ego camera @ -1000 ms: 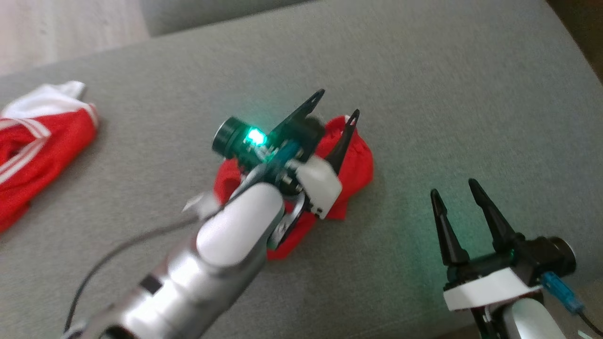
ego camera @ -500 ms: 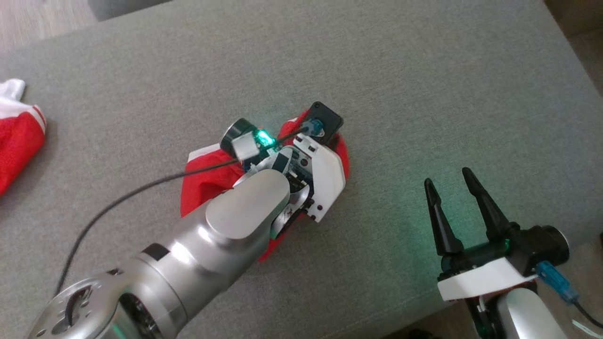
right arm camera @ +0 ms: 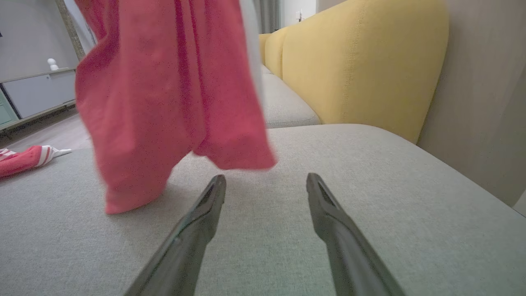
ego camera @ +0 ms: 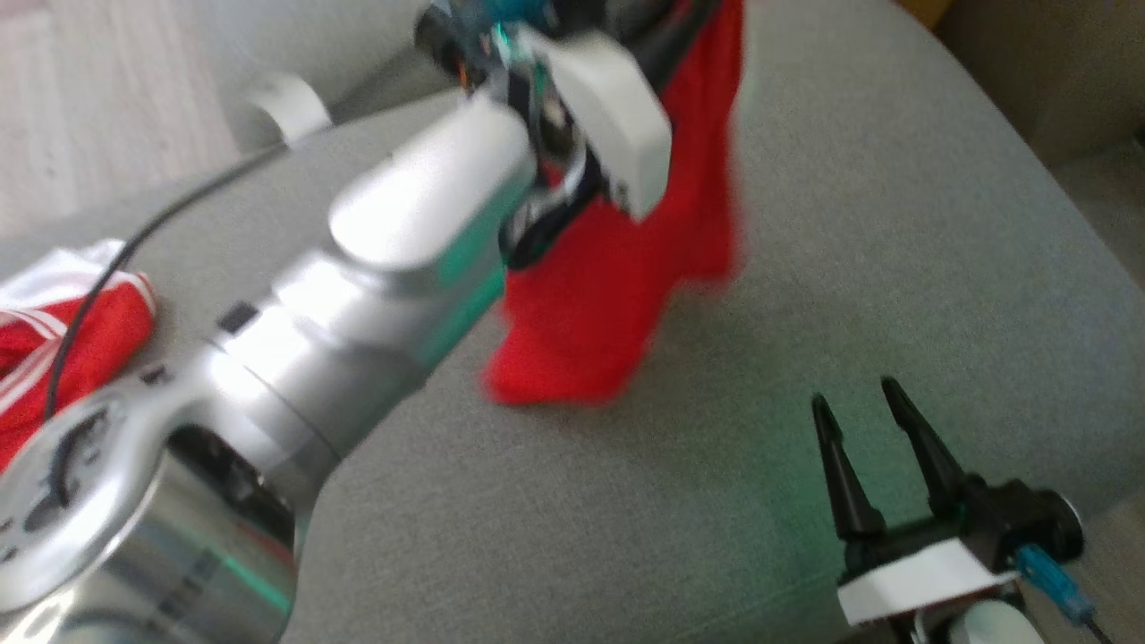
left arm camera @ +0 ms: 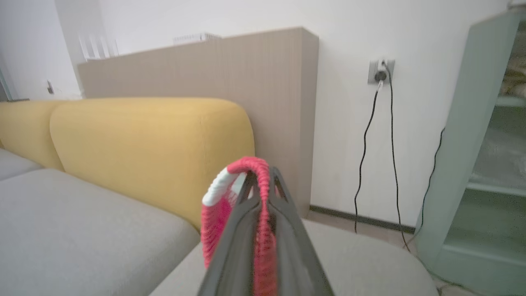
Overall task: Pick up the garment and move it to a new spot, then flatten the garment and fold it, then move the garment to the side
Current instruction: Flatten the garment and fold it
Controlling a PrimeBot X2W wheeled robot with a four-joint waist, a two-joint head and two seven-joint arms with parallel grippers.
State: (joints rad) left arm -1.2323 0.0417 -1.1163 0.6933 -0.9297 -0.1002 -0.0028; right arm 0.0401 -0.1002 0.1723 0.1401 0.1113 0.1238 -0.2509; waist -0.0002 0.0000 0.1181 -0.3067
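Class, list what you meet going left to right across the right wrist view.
In order: striped red garment → hanging red garment → yellow backrest → beige panel.

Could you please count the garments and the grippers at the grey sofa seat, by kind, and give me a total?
Red garments: 2, the hanging garment and the striped garment lying on the grey seat.
Grippers: 2, the left gripper, jaws shut on the hanging garment, and the right gripper, jaws open.
Total: 4
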